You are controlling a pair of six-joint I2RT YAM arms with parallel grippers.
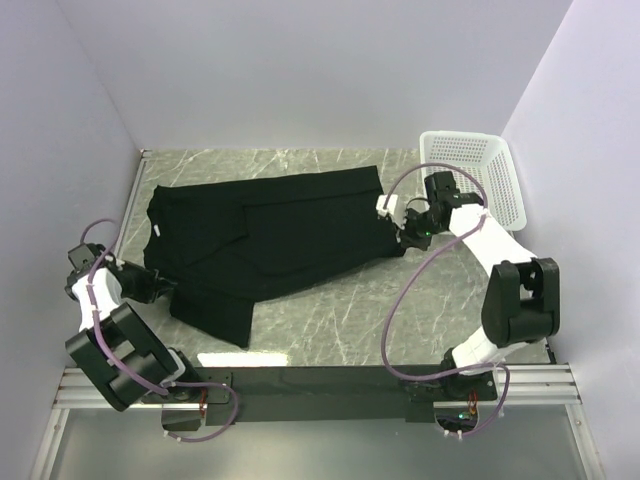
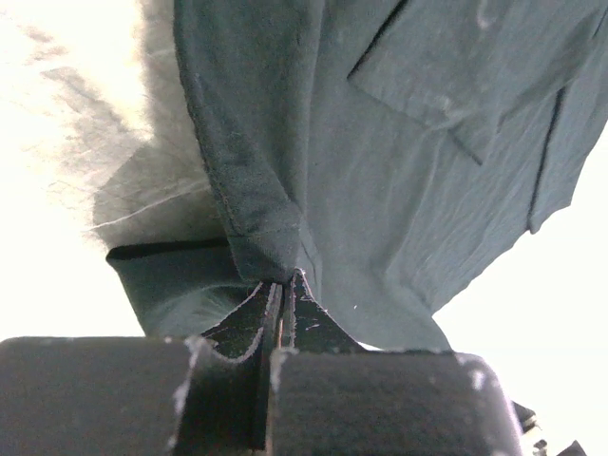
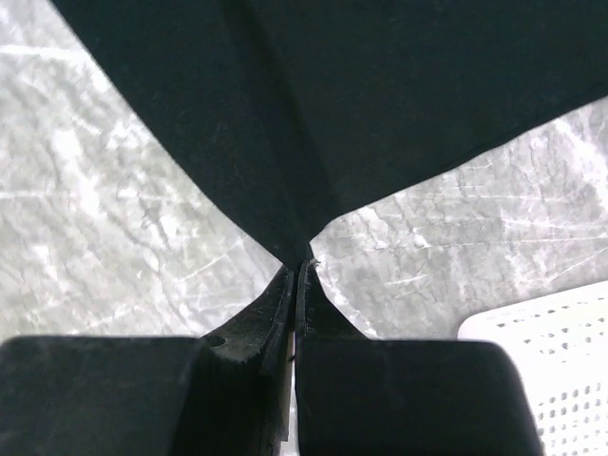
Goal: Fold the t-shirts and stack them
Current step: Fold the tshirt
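1. My left claw (image 2: 281,285) is pinched shut on a hemmed corner of the black t-shirt (image 1: 280,235). My right claw (image 3: 300,269) is clamped on another corner of it.
2. Between my two claws the shirt lies stretched along the worktop (image 1: 330,320), with one layer seemingly doubled over (a first fold, I judge).
3. Left to do: the rest of the folding, then the stacking.
4. Just beyond my right claw stands the white basket (image 1: 480,170), clear of the cloth.

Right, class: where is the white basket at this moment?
In the top view the white basket sits at the table's far right corner, just beyond the right gripper pinching the black t-shirt.
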